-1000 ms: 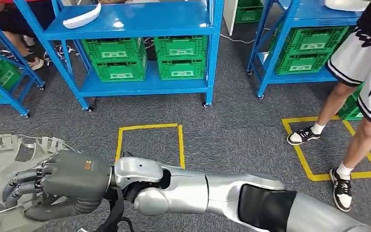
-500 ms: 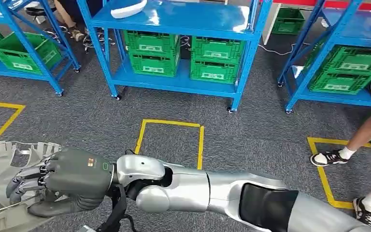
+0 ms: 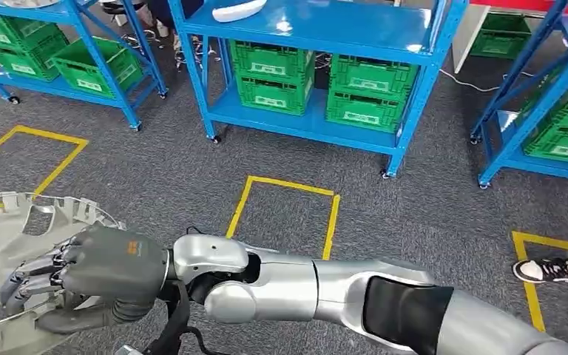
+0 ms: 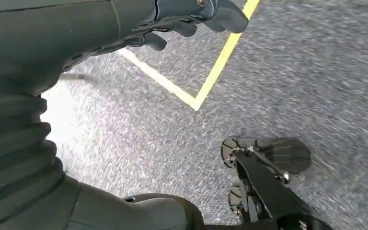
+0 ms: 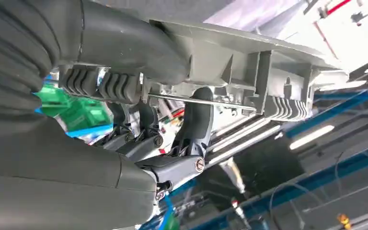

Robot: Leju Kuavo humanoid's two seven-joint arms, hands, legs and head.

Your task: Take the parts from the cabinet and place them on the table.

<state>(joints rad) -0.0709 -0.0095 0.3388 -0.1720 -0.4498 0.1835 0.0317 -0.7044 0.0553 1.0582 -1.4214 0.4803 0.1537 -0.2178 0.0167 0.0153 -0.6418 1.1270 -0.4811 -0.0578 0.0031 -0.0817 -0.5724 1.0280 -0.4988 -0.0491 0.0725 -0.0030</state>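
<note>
My right arm reaches across the bottom of the head view, and my right hand grips a large light-grey plastic part with ribs and tabs at the lower left. In the right wrist view its dark fingers curl around a thin metal rod on the underside of the grey part, with the thumb pressed on the other side. A white curved part lies on the top shelf of the blue cabinet ahead. My left hand hangs over the grey carpet with nothing in it, fingers apart.
Green crates fill the cabinet's lower shelf, and more blue racks stand left and right. A yellow taped square marks the carpet in front of me. A person's shoe shows at the right edge.
The camera has turned, so the whole scene has slid right and tilted; the person's legs have nearly left the picture. My right hand keeps its grip on the grey part.
</note>
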